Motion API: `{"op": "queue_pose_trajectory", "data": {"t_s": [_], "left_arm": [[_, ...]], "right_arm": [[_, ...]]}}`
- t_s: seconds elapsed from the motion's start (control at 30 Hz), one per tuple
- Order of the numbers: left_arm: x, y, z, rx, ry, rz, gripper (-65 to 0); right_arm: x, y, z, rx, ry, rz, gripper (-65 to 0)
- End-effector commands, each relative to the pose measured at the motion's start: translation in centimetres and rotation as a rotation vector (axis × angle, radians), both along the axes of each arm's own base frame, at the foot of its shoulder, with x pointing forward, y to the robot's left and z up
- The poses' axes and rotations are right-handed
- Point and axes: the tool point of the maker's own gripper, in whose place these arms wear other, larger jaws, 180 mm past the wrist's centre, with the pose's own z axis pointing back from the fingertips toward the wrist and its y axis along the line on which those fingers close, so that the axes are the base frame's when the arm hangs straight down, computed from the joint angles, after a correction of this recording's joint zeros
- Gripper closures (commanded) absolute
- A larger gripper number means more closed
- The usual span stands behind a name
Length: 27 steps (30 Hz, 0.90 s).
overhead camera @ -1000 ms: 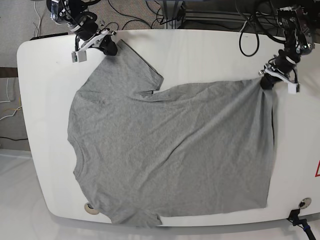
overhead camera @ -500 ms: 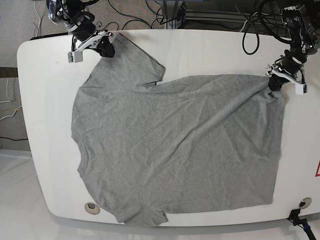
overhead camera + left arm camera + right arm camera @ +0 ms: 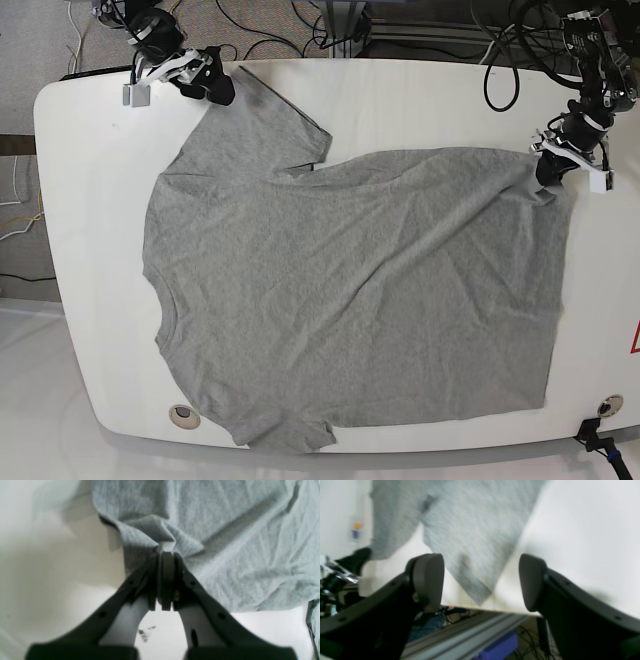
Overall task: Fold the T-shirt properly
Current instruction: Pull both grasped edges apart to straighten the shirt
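Currently the T-shirt [image 3: 350,300] lies spread in a single layer across most of the tabletop [image 3: 420,100], collar toward the left edge, hem toward the right, one sleeve reaching to the far left and the other to the near edge. You should judge the task as barely begun: the cloth is opened out flat, though wrinkled, and no fold has yet been made; both sleeves and the body are left to be turned in.

Note the left end effector [image 3: 166,555] at the far right corner of the hem, pads pressed together on a bunched pinch of T-shirt fabric. Note the right end effector [image 3: 480,580] at the far left, beside the far sleeve tip, pads wide apart with nothing between them; the sleeve corner lies free on the tabletop beyond it.

Count for yourself: one T-shirt, one tabletop, two end effectors, and two round fittings in the tabletop, one near left [image 3: 181,414] and one near right [image 3: 608,405].
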Motion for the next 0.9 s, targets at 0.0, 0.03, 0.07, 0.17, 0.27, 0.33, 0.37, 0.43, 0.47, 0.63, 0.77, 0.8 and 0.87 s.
{"op": "queue_pose_trajectory", "data": {"t_s": [0.0,0.03,0.07,0.17,0.27,0.33,0.37,0.43,0.47,0.63,0.77,0.8,0.87], "left_arm": [[1.0,0.5,1.8,0.015,-0.06,-0.005,-1.5],[1.0,0.4,1.8,0.016,-0.062,-0.006,-1.5],[1.0,0.4,1.8,0.016,-0.062,-0.006,-1.5],[1.0,0.4,1.8,0.015,-0.06,-0.006,-1.5],[1.0,0.4,1.8,0.015,-0.06,-0.006,-1.5],[1.0,0.4,1.8,0.015,-0.06,-0.006,-1.5],[0.9,0.4,1.8,0.015,-0.059,-0.006,-1.5],[0.9,0.4,1.8,0.015,-0.059,-0.006,-1.5],[0.9,0.4,1.8,0.015,-0.059,-0.006,-1.5],[0.9,0.4,1.8,0.015,-0.059,-0.006,-1.5],[0.9,0.4,1.8,0.015,-0.059,-0.006,-1.5],[0.9,0.4,1.8,0.015,-0.059,-0.006,-1.5],[0.9,0.4,1.8,0.015,-0.059,-0.006,-1.5]], "right_arm": [[-0.7,-0.2,0.3,0.001,0.001,-0.001,-44.9],[-1.0,-0.2,0.2,0.001,0.009,-0.001,-44.9],[-1.1,-0.2,0.1,0.0,0.013,0.0,-44.9],[-1.7,-0.3,-0.1,-0.001,0.029,-0.001,-44.9],[-2.2,0.0,-0.3,0.004,0.042,0.004,-44.9],[-2.3,1.1,-0.5,0.024,0.047,0.028,-44.9],[-2.4,1.5,-0.5,0.032,0.051,0.035,-44.9],[-2.5,2.3,-0.6,0.046,0.056,0.05,-44.9],[-2.6,2.8,-0.7,0.056,0.058,0.061,-44.9],[-1.8,4.0,-0.5,0.078,0.039,0.085,-44.9],[-1.4,4.1,-1.7,0.089,0.071,0.07,-44.9],[-1.3,4.2,-2.0,0.095,0.077,0.069,-44.9],[-1.0,4.3,-2.1,0.097,0.073,0.07,-44.9]]}}
